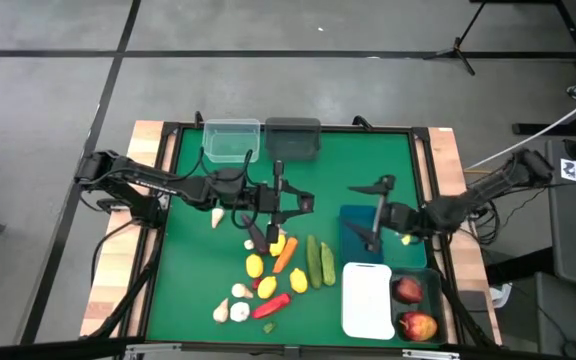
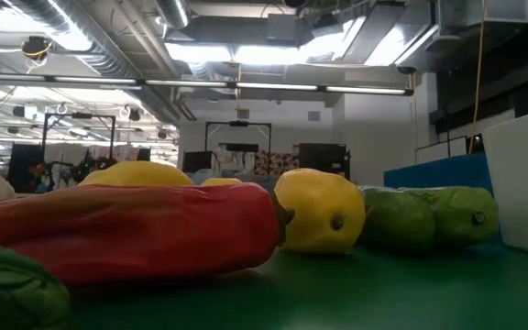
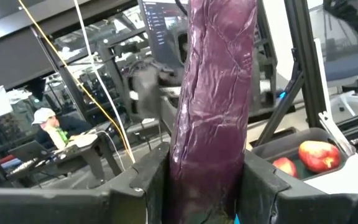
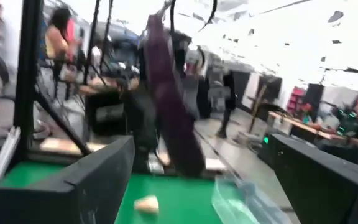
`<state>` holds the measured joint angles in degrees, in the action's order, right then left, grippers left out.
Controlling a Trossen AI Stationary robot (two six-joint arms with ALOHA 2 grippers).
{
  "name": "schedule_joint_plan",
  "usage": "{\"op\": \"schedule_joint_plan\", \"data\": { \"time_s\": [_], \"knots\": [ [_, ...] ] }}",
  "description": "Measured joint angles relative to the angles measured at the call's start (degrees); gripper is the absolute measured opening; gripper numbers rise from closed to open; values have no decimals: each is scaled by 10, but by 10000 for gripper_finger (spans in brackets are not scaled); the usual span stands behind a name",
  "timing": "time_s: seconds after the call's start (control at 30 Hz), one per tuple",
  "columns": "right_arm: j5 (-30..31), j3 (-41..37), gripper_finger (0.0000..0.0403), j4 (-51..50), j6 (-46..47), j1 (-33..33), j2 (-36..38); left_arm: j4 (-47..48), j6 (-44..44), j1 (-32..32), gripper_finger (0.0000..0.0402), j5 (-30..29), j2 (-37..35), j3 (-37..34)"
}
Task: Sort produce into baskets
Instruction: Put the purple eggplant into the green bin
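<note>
L gripper is clamped on a dark purple piece, lifted mid-table above the produce pile; R gripper hangs wide open over, prob., the blue basket; next: carry it to its basket.

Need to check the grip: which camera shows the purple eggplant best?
Left wrist view: the purple eggplant fills the picture, clamped between the left end effector fingers. The right wrist view shows it hanging, blurred; the high view only a dark sliver; the low view misses it.
</note>
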<state>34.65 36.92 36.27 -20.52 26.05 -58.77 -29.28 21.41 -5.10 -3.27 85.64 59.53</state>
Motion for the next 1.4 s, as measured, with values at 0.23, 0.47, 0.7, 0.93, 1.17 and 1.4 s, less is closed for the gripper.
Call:
{"op": "schedule_joint_plan", "data": {
  "time_s": [0.23, 0.47, 0.7, 0.93, 1.17, 1.4],
  "knots": [
    [-159, 62, 366, -2, 42, -81, -80, 2, -2, 2, 143, 0, 15, 0],
    [-225, 109, 366, -8, 56, -102, -149, -3, -6, 10, 143, 0, 25, 0],
    [-182, 116, 363, 4, 57, -104, -176, -2, -11, 11, 143, -1, 33, 0],
    [-167, 116, 264, 3, 52, -104, -175, -3, -10, 11, 143, 0, 37, 0],
    [-149, 116, 101, -3, 51, -104, -175, 0, -11, 10, 143, 3, 37, 0],
    [-147, 116, 90, -6, 52, -103, -175, 11, 14, 9, 152, -1, 37, 0]
  ]
}}
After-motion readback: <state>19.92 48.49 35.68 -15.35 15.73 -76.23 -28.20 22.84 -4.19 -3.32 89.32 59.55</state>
